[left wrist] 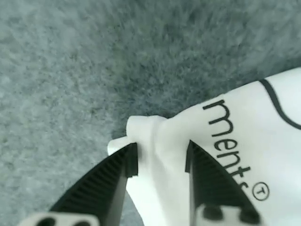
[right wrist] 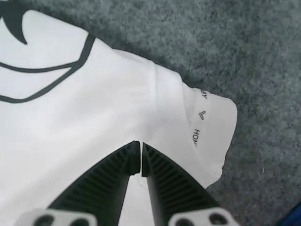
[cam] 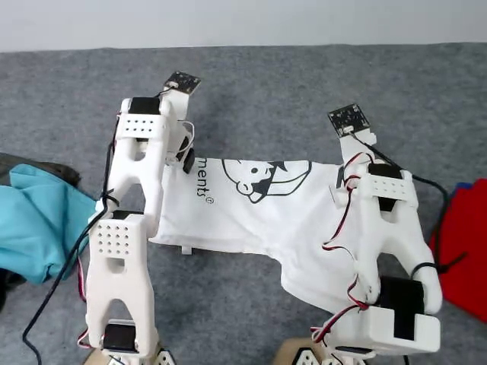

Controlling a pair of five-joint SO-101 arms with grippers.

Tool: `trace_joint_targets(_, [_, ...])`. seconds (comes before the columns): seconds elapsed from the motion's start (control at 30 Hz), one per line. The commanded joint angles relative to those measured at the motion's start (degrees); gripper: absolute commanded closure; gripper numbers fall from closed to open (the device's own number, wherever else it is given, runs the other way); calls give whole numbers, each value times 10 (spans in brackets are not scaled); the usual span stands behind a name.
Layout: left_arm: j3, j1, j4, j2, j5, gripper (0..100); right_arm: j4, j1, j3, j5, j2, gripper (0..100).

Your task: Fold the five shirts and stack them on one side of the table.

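A white shirt [cam: 243,217] with a black print lies spread on the grey carpet between the two arms. My left gripper [cam: 186,158] is at the shirt's far left corner. In the left wrist view it [left wrist: 160,157] is open, and its black fingers [left wrist: 123,165] straddle a bunched corner of the white shirt [left wrist: 263,141]. My right gripper [cam: 344,181] is at the far right corner. Its fingertips [right wrist: 141,153] are closed together on the cloth of the white shirt [right wrist: 70,117], near a hem with small print.
A teal shirt [cam: 34,220] lies crumpled at the left edge over something dark [cam: 42,169]. A red shirt [cam: 466,243] lies at the right edge, with a sliver of blue cloth [cam: 462,186] behind it. Grey carpet [cam: 259,91] stretches beyond the shirt.
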Motion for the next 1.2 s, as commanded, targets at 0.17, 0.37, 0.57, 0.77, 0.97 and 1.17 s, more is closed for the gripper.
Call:
trace_joint_targets(0.17, [-81, -10, 29, -28, -3, 850, 17, -15, -6, -2, -15, 990])
trace_joint_targets(0.37, [-110, -9, 40, -26, -3, 850, 15, -15, -10, -3, 49, 990])
trace_joint_targets(0.57, [-112, -9, 36, -26, -5, 852, 15, -16, -10, -4, 68, 990])
trace_joint_targets(0.77, [-108, -9, 23, -25, -6, 852, 16, -15, -10, -4, 70, 990])
trace_joint_targets(0.97, [-112, -10, -6, 13, -4, 852, 15, -15, -9, -4, 74, 990])
trace_joint_targets(1.17, [-113, -8, -25, 56, -4, 852, 21, -18, -24, -4, 102, 990])
